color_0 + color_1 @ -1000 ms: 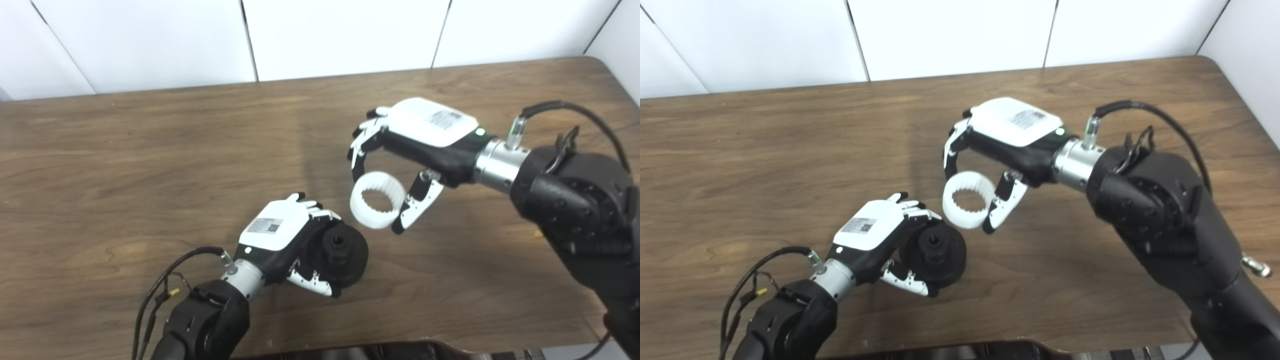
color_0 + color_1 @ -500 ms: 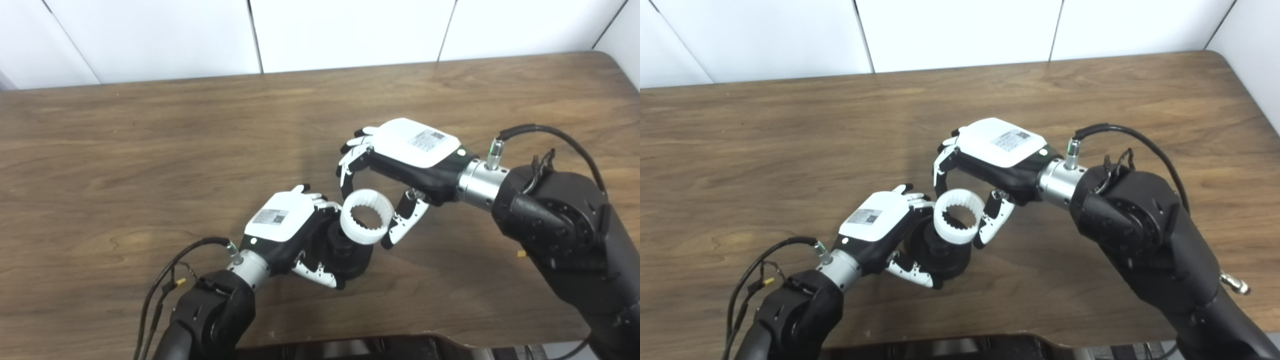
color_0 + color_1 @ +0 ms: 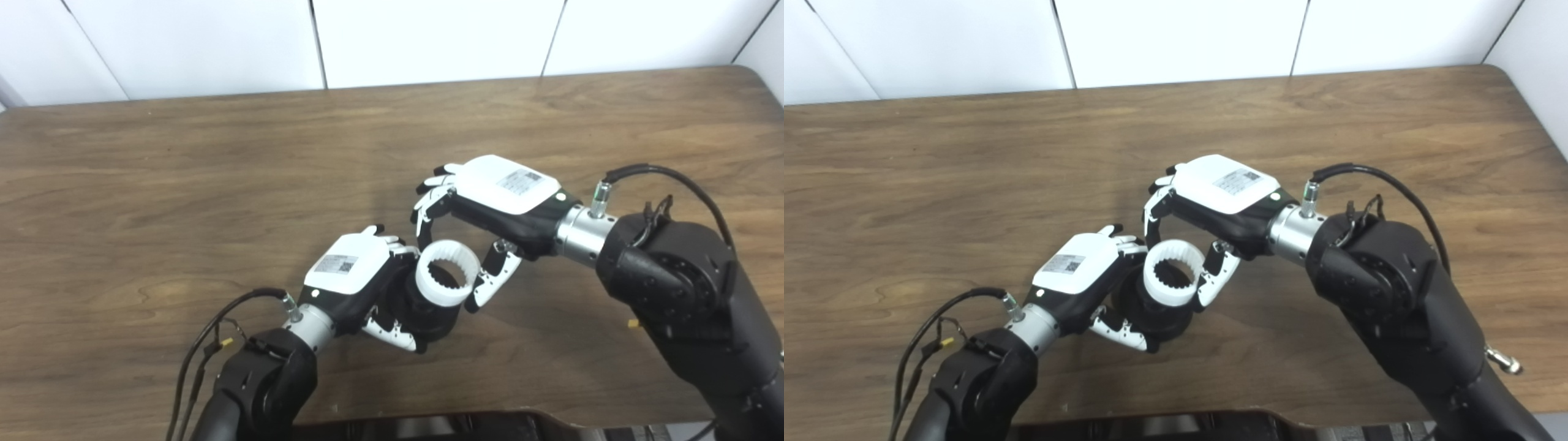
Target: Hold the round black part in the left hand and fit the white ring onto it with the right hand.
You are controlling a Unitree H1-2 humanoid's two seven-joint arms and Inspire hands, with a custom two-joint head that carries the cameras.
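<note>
Assembly nears its close above a brown wooden table [image 3: 153,184]. To the ring's left, the left hand [image 3: 352,278] curls its fingers round the round black plastic part [image 3: 429,312], clear of the tabletop. The toothed white plastic ring [image 3: 447,280] sits over that part's face, pinched by the right hand [image 3: 490,202] between thumb and fingers. Apparently left: seating and release. The black hub is partly hidden, so engagement cannot be judged.
</note>
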